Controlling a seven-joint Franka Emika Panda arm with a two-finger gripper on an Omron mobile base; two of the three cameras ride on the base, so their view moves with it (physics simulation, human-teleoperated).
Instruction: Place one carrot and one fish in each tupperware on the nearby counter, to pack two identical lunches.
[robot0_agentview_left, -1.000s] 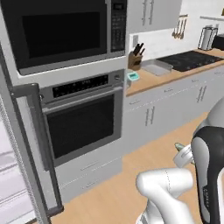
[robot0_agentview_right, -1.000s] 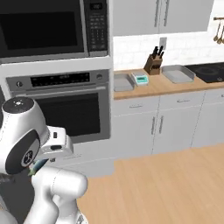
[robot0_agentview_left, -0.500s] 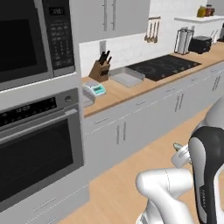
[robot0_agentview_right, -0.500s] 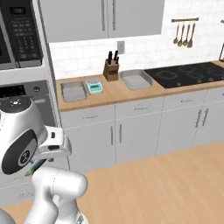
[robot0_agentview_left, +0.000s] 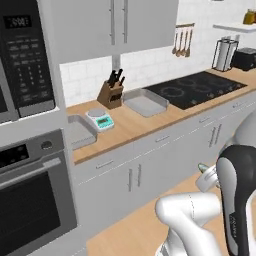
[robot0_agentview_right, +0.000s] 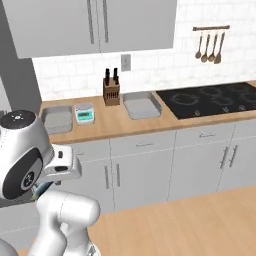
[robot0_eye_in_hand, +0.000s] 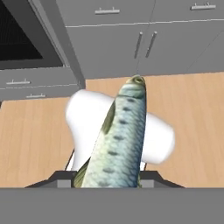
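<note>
We are carrying a slim silvery-grey fish with a greenish back (robot0_eye_in_hand: 118, 140) in our two-finger gripper (robot0_eye_in_hand: 109, 177), whose jaws are closed on the tail end; the finger tips themselves are hidden behind the body, so we judge the grasp from the fish standing straight out of the hand. In the hand view its long axis runs from 6 o'clock up to the head at about 12, pointing over the plank floor towards the grey cabinet fronts. What the coming move turns on is where the trays lie: in the right base view the two shallow rectangular grey tupperware trays sit on the long light-tan wooden counter (robot0_agentview_right: 150, 127), one (robot0_agentview_right: 141, 105) at about 12 o'clock just right of a wooden knife block (robot0_agentview_right: 111, 92), the other (robot0_agentview_right: 57, 119) at about 10 o'clock, left of a small white scale with a teal face (robot0_agentview_right: 84, 113). Both are well above and ahead of the low-held hand, and we can see that nothing lies in them. We judge the left tray the nearer.
</note>
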